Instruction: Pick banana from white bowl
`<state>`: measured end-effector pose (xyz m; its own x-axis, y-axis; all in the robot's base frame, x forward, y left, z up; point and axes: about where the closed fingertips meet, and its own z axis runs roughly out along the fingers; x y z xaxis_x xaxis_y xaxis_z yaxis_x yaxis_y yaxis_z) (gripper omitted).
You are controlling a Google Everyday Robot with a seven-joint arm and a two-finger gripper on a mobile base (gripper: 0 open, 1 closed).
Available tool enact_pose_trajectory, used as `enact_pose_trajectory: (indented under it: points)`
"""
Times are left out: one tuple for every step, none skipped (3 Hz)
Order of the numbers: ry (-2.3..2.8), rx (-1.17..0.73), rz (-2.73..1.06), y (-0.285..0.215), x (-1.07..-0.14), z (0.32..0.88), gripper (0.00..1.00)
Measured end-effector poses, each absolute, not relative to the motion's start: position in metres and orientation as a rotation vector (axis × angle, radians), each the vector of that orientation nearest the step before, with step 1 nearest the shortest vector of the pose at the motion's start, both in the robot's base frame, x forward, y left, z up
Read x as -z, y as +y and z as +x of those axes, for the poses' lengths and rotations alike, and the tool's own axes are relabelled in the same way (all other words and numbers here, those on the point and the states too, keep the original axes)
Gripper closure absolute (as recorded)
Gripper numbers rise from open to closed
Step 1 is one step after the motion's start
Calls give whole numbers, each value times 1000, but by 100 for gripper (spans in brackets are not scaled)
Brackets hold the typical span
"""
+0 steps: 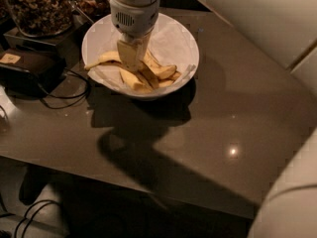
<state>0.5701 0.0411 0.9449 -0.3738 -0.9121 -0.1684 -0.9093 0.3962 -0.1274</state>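
Observation:
The white bowl point(173, 38) stands at the back of the dark table, lined with white paper. Several yellow bananas lie in it. The longest curved banana point(105, 58) lies on the bowl's left side, its thin stem pointing to the left rim. My gripper point(131, 59) reaches straight down into the bowl's middle, right at the banana's inner end and over the shorter bananas point(161, 72). The gripper hides where it meets the fruit.
Glass jars of nuts point(37, 8) stand behind and left of the bowl. A black box point(25, 68) with cables point(64, 100) lies at the left. The table's front edge point(124, 182) runs across the lower part. My arm's white shell point(292, 197) fills the lower right corner.

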Motion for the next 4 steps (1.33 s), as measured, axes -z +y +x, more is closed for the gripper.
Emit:
enact_pose_trajectory:
  points:
    - [2359, 98, -1651, 43, -960, 552, 100]
    - [2346, 106, -1649, 42, -964, 549, 100]
    - [2322, 140, -1628, 42, -976, 539, 100]
    - [2267, 141, -1636, 28, -991, 496, 100]
